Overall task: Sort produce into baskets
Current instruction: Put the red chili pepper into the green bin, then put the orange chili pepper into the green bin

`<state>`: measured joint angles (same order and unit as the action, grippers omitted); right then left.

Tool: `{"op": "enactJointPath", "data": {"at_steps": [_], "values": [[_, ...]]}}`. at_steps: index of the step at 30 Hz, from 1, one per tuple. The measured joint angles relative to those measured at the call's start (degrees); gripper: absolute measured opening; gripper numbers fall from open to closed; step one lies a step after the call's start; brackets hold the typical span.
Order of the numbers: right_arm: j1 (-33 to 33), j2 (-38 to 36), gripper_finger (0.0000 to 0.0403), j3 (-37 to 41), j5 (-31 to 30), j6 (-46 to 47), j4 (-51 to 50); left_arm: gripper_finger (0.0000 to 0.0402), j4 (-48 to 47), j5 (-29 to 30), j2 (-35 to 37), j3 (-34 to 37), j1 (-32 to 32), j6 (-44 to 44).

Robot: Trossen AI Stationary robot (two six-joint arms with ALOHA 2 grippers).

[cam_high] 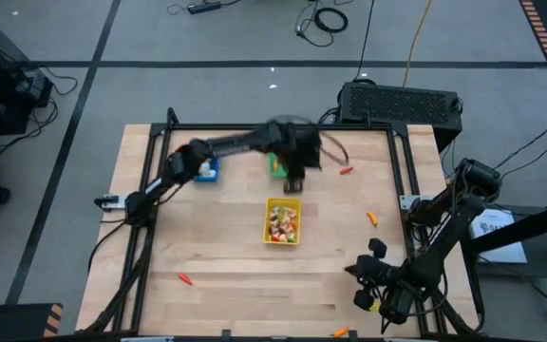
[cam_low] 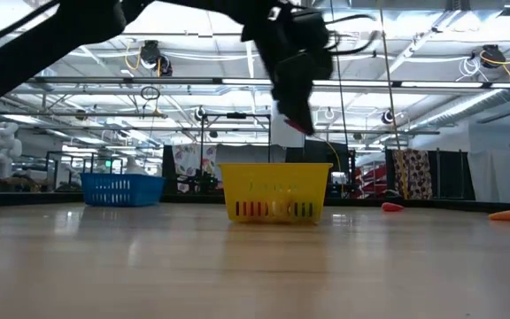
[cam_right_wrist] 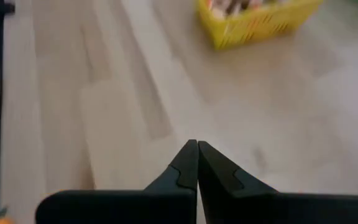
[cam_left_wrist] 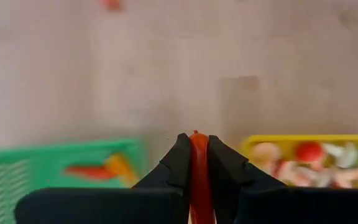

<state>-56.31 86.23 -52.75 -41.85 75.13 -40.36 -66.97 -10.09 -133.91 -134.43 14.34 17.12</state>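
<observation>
My left gripper (cam_high: 292,186) hangs above the table between the green basket (cam_high: 277,165) and the yellow basket (cam_high: 283,220), shut on a small red chili pepper (cam_left_wrist: 197,155). The low view shows it high over the yellow basket (cam_low: 277,190). The yellow basket holds several white and red produce pieces, and the green basket (cam_left_wrist: 55,174) holds an orange piece. The blue basket (cam_high: 207,170) stands at the far left. My right gripper (cam_right_wrist: 197,147) is shut on nothing, above the table's near right corner (cam_high: 357,272). My left gripper pinches the chili pepper (cam_left_wrist: 197,149) between its two fingers, which slant down from above. The pepper lies lengthwise in the gap and reaches the fingertips (cam_left_wrist: 180,152). It is lifted clear of the table and baskets; its red end shows below the fingers in the low view (cam_low: 298,128).
Loose produce pieces lie on the wood: one at the far right (cam_high: 347,171), one right of the yellow basket (cam_high: 372,218), one near the front left (cam_high: 186,278), one at the front edge (cam_high: 340,332). A black box (cam_high: 402,103) stands beyond the far edge.
</observation>
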Motion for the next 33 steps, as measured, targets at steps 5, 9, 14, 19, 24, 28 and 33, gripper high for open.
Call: {"op": "enactJointPath", "data": {"at_steps": [5,9,14,19,24,28,33], "values": [[0.39,0.01,0.0,0.02,-7.12,-0.11,-0.89,0.0037,0.19,0.0,1.79,-0.07,6.27,-1.29],[1.19,0.01,0.0,0.04,-9.18,-4.1,-1.91,0.0038,-0.02,-0.07,1.77,-0.04,10.03,-3.86],[1.2,0.1,0.0,0.04,-4.14,-4.3,-2.34,0.0038,0.08,-0.06,0.97,-0.04,12.17,-8.71],[1.09,0.14,0.0,0.04,-2.62,-4.01,-2.35,0.0039,-0.34,0.49,-0.88,-0.04,11.81,-10.84],[1.09,0.14,0.0,0.04,-1.56,-3.82,-2.23,0.0073,-0.68,5.6,-1.31,-0.04,11.12,-12.83],[1.09,0.14,0.0,0.04,-1.11,-3.82,-2.07,0.0123,-0.91,6.76,-1.31,-0.04,10.44,-13.7],[1.09,0.14,0.0,0.04,-1.11,-3.8,-1.57,0.0155,-1.31,7.62,-1.31,-0.04,9.73,-13.22]]}}
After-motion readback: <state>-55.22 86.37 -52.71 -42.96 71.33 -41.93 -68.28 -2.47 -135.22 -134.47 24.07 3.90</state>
